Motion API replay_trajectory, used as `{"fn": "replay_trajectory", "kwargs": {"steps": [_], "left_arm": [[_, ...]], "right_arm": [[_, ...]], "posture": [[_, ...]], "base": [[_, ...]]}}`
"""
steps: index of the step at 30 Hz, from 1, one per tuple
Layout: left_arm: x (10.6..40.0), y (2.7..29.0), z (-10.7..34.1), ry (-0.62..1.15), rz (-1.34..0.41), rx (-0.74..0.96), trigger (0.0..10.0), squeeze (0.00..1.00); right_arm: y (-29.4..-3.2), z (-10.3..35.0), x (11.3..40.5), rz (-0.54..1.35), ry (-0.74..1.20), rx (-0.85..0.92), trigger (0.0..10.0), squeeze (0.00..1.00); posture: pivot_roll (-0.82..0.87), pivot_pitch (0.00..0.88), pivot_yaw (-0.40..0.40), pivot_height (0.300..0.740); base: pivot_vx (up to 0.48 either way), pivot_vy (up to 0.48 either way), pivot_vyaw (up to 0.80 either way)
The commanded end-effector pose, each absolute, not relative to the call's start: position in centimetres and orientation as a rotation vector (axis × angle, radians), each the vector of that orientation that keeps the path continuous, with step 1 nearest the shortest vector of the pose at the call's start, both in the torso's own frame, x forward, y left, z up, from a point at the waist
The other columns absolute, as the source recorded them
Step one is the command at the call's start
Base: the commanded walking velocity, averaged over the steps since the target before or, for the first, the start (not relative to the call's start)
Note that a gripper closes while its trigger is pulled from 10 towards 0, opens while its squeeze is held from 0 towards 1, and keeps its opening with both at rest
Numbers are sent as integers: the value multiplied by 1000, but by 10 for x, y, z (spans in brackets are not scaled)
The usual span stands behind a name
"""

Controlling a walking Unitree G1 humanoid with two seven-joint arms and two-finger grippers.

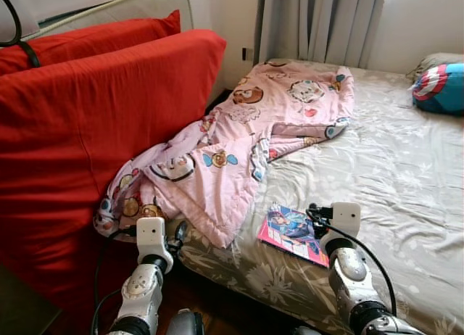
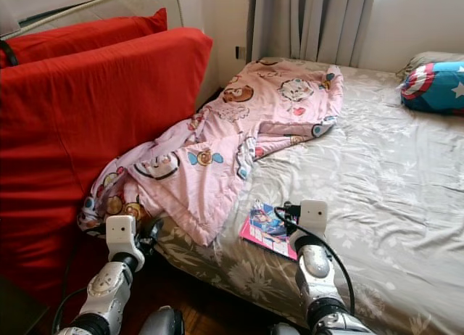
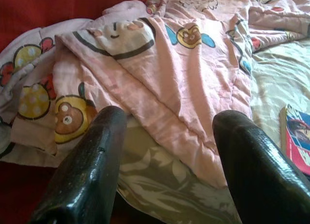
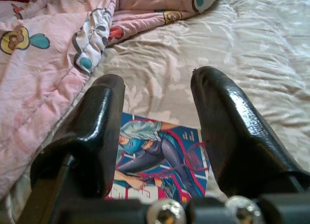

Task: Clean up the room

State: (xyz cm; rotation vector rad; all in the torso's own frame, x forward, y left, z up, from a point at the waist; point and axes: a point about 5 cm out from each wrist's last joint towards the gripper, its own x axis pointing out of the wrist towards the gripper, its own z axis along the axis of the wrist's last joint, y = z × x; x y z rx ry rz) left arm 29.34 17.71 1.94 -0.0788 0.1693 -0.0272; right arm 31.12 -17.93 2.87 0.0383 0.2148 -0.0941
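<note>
Right wrist view puts my right gripper (image 4: pixel 157 136) just above the comic book (image 4: pixel 160 163) on the bed (image 1: pixel 391 168), fingers spread wide and empty, so I judge I'm lining up to pick it up first; next I must lower and close on its edge. My left gripper (image 3: pixel 169 156) (also open, empty) hangs at the pink blanket (image 1: pixel 239 139) trailing off the bed's near corner.

Right gripper (image 4: pixel 157 117) spread above comic book (image 4: pixel 162 161)
</note>
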Motion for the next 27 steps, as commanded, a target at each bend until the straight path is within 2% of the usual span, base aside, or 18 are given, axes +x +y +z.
{"fn": "replay_trajectory", "kwargs": {"steps": [1,15,21,27], "left_arm": [[297,179,23,158,-23,-80,10000,0],[298,181,24,155,-17,-80,10000,0],[298,181,26,150,-15,-82,10000,0],[298,182,27,137,-21,-79,10000,0]], "right_arm": [[-177,30,314,-89,221,41,10000,0],[-180,27,313,-123,255,89,10000,0],[-183,22,311,-146,290,118,10000,0],[-185,17,310,-185,345,173,10000,0]], "posture": [[-113,17,38,630],[-112,31,39,630],[-111,47,37,630],[-110,92,38,630]], "base": [[319,0,0],[339,0,0],[0,0,-291],[0,0,0]]}}
